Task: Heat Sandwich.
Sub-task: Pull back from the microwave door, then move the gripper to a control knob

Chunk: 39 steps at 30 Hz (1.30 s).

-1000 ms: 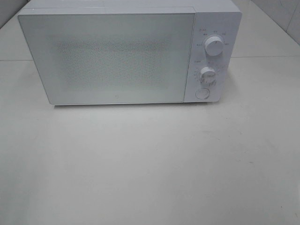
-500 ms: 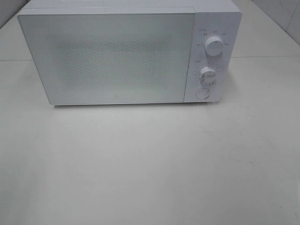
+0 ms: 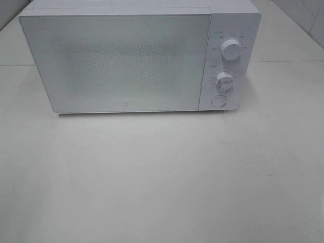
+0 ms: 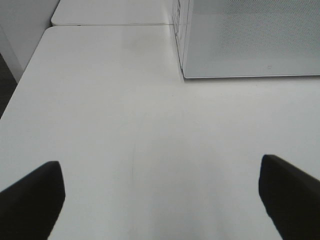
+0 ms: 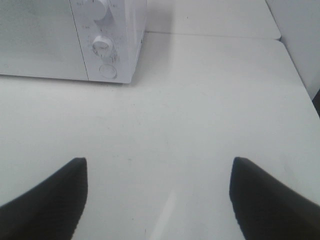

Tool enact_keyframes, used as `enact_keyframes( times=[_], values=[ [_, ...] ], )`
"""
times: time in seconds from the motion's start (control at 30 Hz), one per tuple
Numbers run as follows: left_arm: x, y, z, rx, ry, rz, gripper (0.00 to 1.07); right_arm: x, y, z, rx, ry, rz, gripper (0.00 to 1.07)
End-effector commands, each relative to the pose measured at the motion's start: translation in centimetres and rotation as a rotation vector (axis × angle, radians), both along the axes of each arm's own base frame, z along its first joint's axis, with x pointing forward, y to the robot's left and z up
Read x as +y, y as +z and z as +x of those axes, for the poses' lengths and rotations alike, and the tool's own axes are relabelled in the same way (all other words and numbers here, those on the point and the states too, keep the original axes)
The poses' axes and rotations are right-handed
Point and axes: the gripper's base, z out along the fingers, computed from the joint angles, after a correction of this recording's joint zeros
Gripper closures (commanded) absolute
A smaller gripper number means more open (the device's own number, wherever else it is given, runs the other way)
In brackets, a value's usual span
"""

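Observation:
A white microwave (image 3: 131, 58) stands at the back of the table with its door shut; its two knobs (image 3: 231, 50) and a round button (image 3: 218, 100) are on the right panel. The sandwich is out of view. My left gripper (image 4: 160, 192) hovers over bare table in front of the microwave's left corner (image 4: 250, 40), jaws wide open and empty. My right gripper (image 5: 157, 192) is open and empty too, over the table in front of the microwave's control panel (image 5: 105, 45). Neither gripper shows in the exterior high view.
The white table (image 3: 162, 177) stretches in front of the microwave. A seam between two tabletops runs behind it (image 4: 110, 24). The table's left edge (image 4: 20, 85) and right edge (image 5: 300, 85) show in the wrist views.

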Motion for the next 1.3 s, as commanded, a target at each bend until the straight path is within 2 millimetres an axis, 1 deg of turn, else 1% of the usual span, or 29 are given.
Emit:
enact_keyframes(
  times=[0.03, 0.1, 0.13, 0.2, 0.27, 0.33, 0.4, 0.43, 0.5, 0.53, 0.6, 0.67, 0.7, 0.77, 0.87, 0.93, 1.0, 1.07, 1.1, 1.2, 1.27, 1.3],
  values=[
    [0.0, 0.0, -0.4, -0.033, -0.001, 0.004, 0.05, 0.1, 1.0, 0.7, -0.024, -0.005, 0.011, 0.31],
    [0.0, 0.0, -0.4, -0.033, -0.001, 0.004, 0.05, 0.2, 1.4, 1.7, -0.021, -0.003, 0.009, 0.31],
    [0.0, 0.0, -0.4, -0.033, -0.001, 0.004, 0.05, 0.2, 1.4, 1.7, -0.021, -0.003, 0.009, 0.31],
    [0.0, 0.0, -0.4, -0.033, -0.001, 0.004, 0.05, 0.3, 1.7, 2.5, -0.022, -0.002, 0.009, 0.31],
    [0.0, 0.0, -0.4, -0.033, -0.001, 0.004, 0.05, 0.5, 2.0, 3.8, -0.012, 0.0, 0.006, 0.31],
    [0.0, 0.0, -0.4, -0.033, -0.001, 0.004, 0.05, 0.5, 2.1, 4.1, -0.011, 0.001, 0.006, 0.31],
    [0.0, 0.0, -0.4, -0.033, -0.001, 0.004, 0.05, 0.7, 2.4, 5.4, -0.019, 0.004, 0.006, 0.31],
    [0.0, 0.0, -0.4, -0.033, -0.001, 0.004, 0.05, 0.7, 2.4, 5.4, -0.019, 0.004, 0.006, 0.31],
    [0.0, 0.0, -0.4, -0.033, -0.001, 0.004, 0.05, 0.8, 2.6, 6.3, -0.028, 0.006, 0.006, 0.31],
    [0.0, 0.0, -0.4, -0.033, -0.001, 0.004, 0.05, 0.9, 2.7, 7.2, -0.035, 0.008, 0.006, 0.31],
    [0.0, 0.0, -0.4, -0.033, -0.001, 0.004, 0.05, 0.9, 2.8, 7.5, -0.037, 0.009, 0.006, 0.31],
    [0.0, 0.0, -0.4, -0.033, -0.001, 0.004, 0.05, 1.0, 2.9, 8.3, -0.04, 0.01, 0.006, 0.31],
    [0.0, 0.0, -0.4, -0.033, -0.001, 0.004, 0.05, 1.1, 2.9, 9.2, -0.04, 0.012, 0.005, 0.31],
    [0.0, 0.0, -0.4, -0.033, -0.001, 0.004, 0.05, 1.2, 2.9, 9.6, -0.041, 0.013, 0.005, 0.31],
    [0.0, 0.0, -0.4, -0.033, -0.001, 0.004, 0.05, 1.4, 2.8, 11.4, -0.034, 0.016, 0.004, 0.31],
    [0.0, 0.0, -0.4, -0.033, -0.001, 0.004, 0.05, 1.4, 2.7, 11.7, -0.033, 0.017, 0.004, 0.31],
    [0.0, 0.0, -0.4, -0.033, -0.001, 0.004, 0.05, 1.6, 2.6, 13.0, -0.036, 0.02, 0.004, 0.31],
    [0.0, 0.0, -0.4, -0.033, -0.001, 0.004, 0.05, 1.7, 2.4, 13.9, -0.029, 0.021, 0.003, 0.31],
    [0.0, 0.0, -0.4, -0.033, -0.001, 0.004, 0.05, 1.7, 2.4, 13.9, -0.029, 0.021, 0.003, 0.31],
    [0.0, 0.0, -0.4, -0.033, -0.001, 0.004, 0.05, 1.9, 2.0, 15.5, -0.028, 0.024, 0.003, 0.31],
    [0.0, 0.0, -0.4, -0.033, -0.001, 0.004, 0.05, 1.9, 1.9, 15.8, -0.03, 0.025, 0.003, 0.31],
    [0.0, 0.0, -0.4, -0.033, -0.001, 0.004, 0.05, 2.0, 1.6, 16.6, -0.029, 0.027, 0.003, 0.31]
  ],
)
